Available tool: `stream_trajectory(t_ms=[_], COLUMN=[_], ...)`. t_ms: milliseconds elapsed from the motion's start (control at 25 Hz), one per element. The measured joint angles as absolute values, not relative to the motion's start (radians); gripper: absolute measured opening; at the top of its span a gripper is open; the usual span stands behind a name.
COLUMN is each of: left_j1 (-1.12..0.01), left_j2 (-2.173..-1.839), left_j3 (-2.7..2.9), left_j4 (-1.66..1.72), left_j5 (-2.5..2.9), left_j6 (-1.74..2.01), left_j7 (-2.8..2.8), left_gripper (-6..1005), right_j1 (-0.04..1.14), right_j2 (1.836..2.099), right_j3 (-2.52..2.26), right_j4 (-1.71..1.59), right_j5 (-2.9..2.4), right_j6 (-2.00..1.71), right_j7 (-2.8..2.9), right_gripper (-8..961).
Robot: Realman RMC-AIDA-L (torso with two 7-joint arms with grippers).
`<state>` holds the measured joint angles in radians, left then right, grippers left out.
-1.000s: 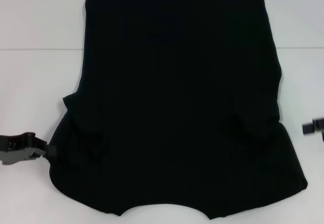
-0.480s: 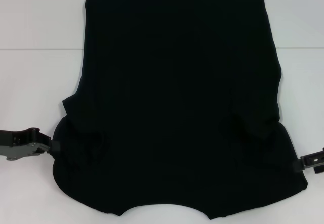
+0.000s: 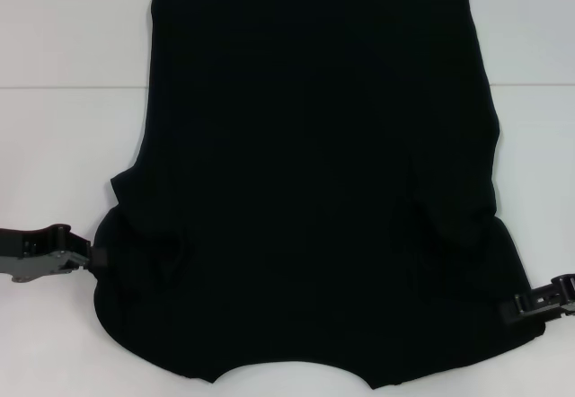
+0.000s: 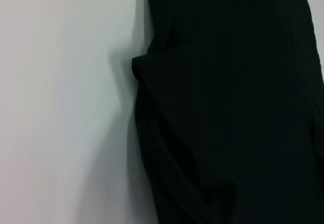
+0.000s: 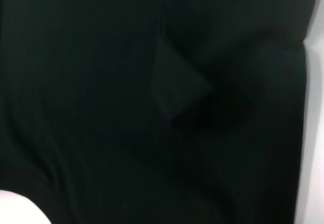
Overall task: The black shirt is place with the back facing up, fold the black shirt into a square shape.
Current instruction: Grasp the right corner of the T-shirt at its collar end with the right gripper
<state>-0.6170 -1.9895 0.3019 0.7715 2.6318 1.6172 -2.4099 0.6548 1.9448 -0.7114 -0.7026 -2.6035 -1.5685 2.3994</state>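
Black shirt [image 3: 314,181] spread flat on the white table [image 3: 63,145], collar notch at the near edge, hem at the far edge, sleeves tucked in over the body as small folded flaps on either side. Step in hand, by the look of it: taking the two near shoulder corners for a fold toward the hem. Best done by pinching both layers at matching heights, lifting together, and carrying evenly so the crease runs straight across and the flaps stay tucked.

Left gripper [image 3: 97,259] touching the near-left edge of the cloth. Right gripper [image 3: 514,309] touching the near-right edge, a little nearer to the body than its partner. Fingertips black against black cloth, the left pair already clenched, but impossible to tell whether the right pair is parted. In the left wrist view, only the sleeve fold [image 4: 152,67] against the table.
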Motion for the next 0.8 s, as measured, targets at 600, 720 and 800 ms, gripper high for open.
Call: stream_trajectory(t_ms=[600, 720, 800], left_j1=[-0.617, -0.617, -0.617], left_j2=[-1.992, -1.993, -1.993], left_j3=[0.299, 0.299, 0.299], left_j4=[0.762, 0.762, 0.762], left_j5=[2.632, 2.632, 2.632], left_j6=[1.613, 1.613, 1.613], left_j7=[-2.410, -2.410, -2.410], left_gripper=[12, 12, 12], right_j1=[0.686, 0.687, 0.682], right_j2=[1.981, 1.979, 1.974], right_j3=[-0.705, -0.701, -0.700], right_j4=[-0.688, -0.688, -0.687], right_j5=[-2.588, -2.588, -2.588], right_j6=[-1.568, -1.574, -1.574], right_j7=[2.392, 2.413, 2.426], right_gripper=[748, 744, 741])
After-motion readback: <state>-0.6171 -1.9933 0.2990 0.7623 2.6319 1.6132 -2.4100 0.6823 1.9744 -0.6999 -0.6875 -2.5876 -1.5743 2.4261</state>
